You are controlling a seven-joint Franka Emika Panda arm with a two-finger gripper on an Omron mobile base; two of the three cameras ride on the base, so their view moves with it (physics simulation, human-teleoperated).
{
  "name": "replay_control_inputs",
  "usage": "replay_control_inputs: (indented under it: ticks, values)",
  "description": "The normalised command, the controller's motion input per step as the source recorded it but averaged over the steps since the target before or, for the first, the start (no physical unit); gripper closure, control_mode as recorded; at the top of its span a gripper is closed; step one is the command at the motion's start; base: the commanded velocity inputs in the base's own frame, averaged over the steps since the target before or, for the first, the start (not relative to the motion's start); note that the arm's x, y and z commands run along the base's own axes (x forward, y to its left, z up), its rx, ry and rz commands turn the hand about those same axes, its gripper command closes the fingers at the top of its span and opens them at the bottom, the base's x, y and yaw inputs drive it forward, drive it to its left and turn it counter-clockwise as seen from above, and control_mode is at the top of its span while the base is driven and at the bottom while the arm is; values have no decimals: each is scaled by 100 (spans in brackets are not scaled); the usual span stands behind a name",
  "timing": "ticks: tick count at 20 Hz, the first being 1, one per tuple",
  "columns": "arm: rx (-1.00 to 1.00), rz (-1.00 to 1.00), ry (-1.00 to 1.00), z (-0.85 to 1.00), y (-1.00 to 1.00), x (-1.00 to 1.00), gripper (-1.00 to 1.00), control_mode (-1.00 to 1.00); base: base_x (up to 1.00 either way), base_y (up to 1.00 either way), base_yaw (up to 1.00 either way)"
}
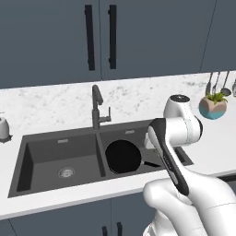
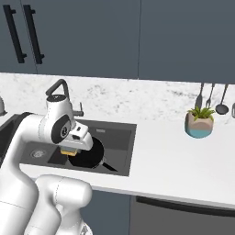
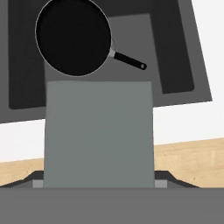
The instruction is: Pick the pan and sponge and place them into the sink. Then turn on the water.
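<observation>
The pan [image 1: 123,156] sits tilted in the right basin of the sink [image 1: 44,159], its round black body against the central divider and its short handle reaching toward the basin's front right corner. In the hand view the pan [image 3: 72,37] sits at the upper left with the handle running down and to the right, so its long axis lies on a diagonal across the basin.

The sponge [image 3: 99,133] is pinched between the fingers: in the hand view its grey-blue face stands as a broad block just below the pan, with the fingers hidden behind it. In the right base view a strip of the sponge's yellow base [image 2: 69,151] shows under the gripper [image 2: 75,146], which hangs over the near edge of the right basin, just above the pan [image 2: 88,153]. The sponge's broad face is turned toward the hand camera and its long axis runs along the direction the gripper points.

The left basin holds a round metal drain [image 1: 66,172]. The dark gooseneck faucet [image 1: 97,107] stands behind the divider with its lever to the side. On the white table [image 2: 183,160] to the right sits a potted plant [image 2: 199,122], well apart from the sink, with utensils [image 2: 212,97] hanging on the marble wall behind it. A small white bottle [image 1: 3,129] stands at the far left of the table, beside the sink's left rim.
</observation>
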Motion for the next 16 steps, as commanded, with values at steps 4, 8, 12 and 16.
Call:
replay_control_inputs:
  ticks: [4,8,12,16]
  values:
    - [0,0,0,-13,8,52,100,-100,14,2,0]
    - [0,0,0,-28,11,85,100,-100,0,0,0]
    - [0,1,-1,-40,6,95,100,-100,0,0,0]
    - [0,1,-5,-48,2,91,100,-100,0,0,0]
